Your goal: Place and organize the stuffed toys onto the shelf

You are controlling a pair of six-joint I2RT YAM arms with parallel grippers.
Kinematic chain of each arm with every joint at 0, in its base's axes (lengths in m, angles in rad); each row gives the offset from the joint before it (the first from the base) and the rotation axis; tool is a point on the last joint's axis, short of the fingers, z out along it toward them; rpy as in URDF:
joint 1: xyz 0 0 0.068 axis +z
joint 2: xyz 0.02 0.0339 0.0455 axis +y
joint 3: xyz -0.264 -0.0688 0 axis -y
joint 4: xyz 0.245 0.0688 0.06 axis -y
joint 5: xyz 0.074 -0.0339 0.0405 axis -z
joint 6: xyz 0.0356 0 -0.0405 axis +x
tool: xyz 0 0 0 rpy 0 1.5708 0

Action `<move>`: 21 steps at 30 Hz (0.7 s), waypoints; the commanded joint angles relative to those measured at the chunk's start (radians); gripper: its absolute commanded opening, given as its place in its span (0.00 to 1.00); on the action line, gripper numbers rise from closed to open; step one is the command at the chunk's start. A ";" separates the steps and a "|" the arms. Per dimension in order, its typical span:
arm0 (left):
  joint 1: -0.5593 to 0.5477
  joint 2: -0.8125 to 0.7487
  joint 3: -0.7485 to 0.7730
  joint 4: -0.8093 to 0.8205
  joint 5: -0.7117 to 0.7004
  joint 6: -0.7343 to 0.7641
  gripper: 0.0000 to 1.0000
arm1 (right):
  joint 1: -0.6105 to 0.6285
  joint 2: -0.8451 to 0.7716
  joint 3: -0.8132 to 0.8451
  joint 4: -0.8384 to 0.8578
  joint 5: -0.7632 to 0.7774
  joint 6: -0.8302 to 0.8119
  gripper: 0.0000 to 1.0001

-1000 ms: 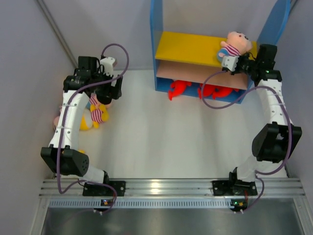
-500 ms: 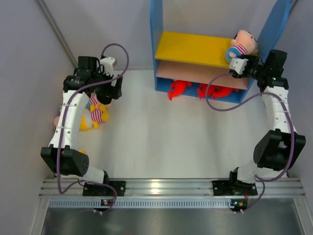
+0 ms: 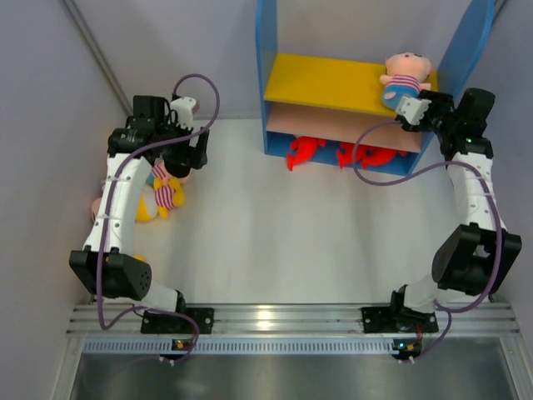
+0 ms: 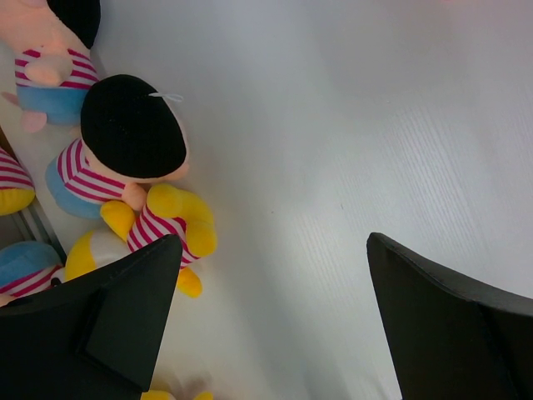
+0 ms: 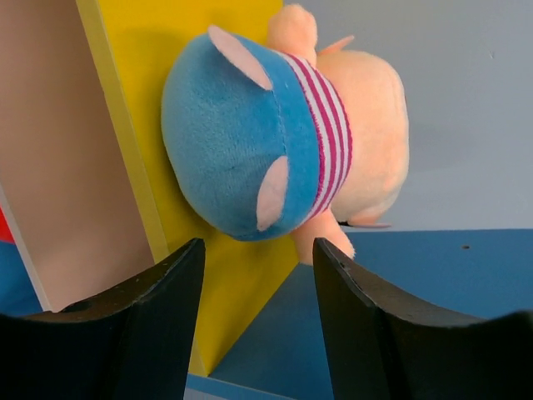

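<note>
A boy doll (image 3: 405, 75) in a striped shirt and blue shorts lies on the right end of the shelf's yellow upper board (image 3: 325, 82). My right gripper (image 3: 414, 109) is open and empty just in front of it. In the right wrist view the doll (image 5: 275, 142) rests on the board's edge, apart from my right gripper (image 5: 258, 279). Red soft toys (image 3: 304, 152) (image 3: 368, 156) lie on the blue base. My left gripper (image 3: 185, 158) is open and empty above a boy doll (image 4: 125, 137) and a yellow figure (image 4: 162, 229) on the table.
More toys sit at the far left by the wall: another boy doll (image 4: 46, 71) and partly hidden striped ones (image 4: 17, 271). The shelf's tall blue side panel (image 5: 391, 325) stands close on my right gripper's right. The pinkish middle board (image 3: 333, 125) is bare.
My right gripper opened and let go of the boy doll, which now lies on the yellow board. The gripper drew back slightly to the right. The left arm has not moved.
</note>
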 commanded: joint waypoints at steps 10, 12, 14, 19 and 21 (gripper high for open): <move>-0.001 -0.021 -0.027 0.008 0.024 0.009 0.99 | 0.017 -0.178 0.007 -0.034 -0.099 -0.016 0.67; -0.001 -0.015 -0.036 0.009 0.021 0.009 0.99 | 0.042 -0.193 0.037 -0.059 -0.107 0.038 0.71; -0.001 -0.011 -0.047 0.008 0.010 0.012 0.99 | 0.092 -0.198 0.075 -0.064 -0.076 0.115 0.76; -0.001 -0.022 -0.091 0.008 -0.037 0.020 0.99 | 0.233 -0.170 0.105 0.194 0.030 0.375 0.82; 0.000 -0.030 -0.117 0.009 -0.048 0.023 0.99 | 0.306 -0.138 0.154 0.275 0.080 0.604 0.84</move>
